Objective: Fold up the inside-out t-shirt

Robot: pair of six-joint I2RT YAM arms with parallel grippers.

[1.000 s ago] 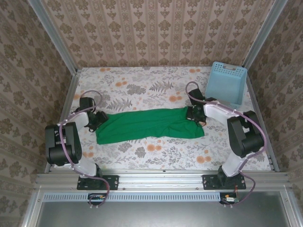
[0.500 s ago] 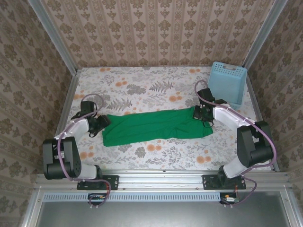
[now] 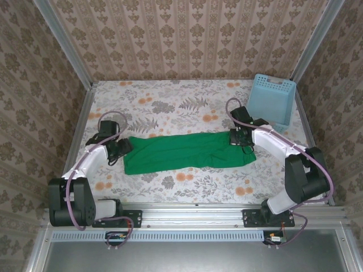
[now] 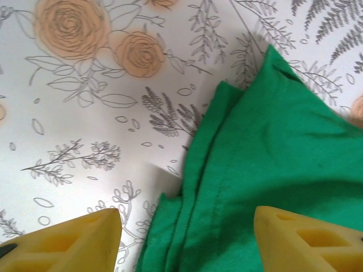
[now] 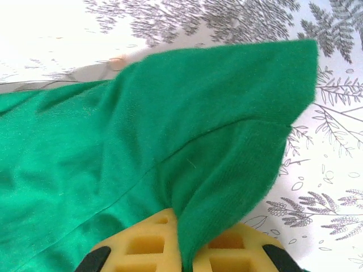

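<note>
The inside-out t-shirt (image 3: 187,149), bright green, lies as a long folded strip across the middle of the flowered table. My left gripper (image 3: 122,148) is at its left end, open; in the left wrist view the yellow fingers (image 4: 74,241) stand wide apart over the shirt's hemmed edge (image 4: 249,170), one over bare table, one over cloth. My right gripper (image 3: 238,137) is at the strip's right end, shut on a pinched fold of the t-shirt (image 5: 227,170), which rises from between the yellow pads (image 5: 147,246).
A light blue lattice basket (image 3: 273,100) stands at the back right corner, close behind the right arm. Metal rails (image 3: 193,215) border the table, with patterned walls around. Bare flowered tabletop (image 3: 181,102) lies behind the shirt and in front of it.
The shirt strip has shifted to the right and been pulled straighter. The left gripper has opened a little wider and followed to the right; the right gripper keeps its hold.
</note>
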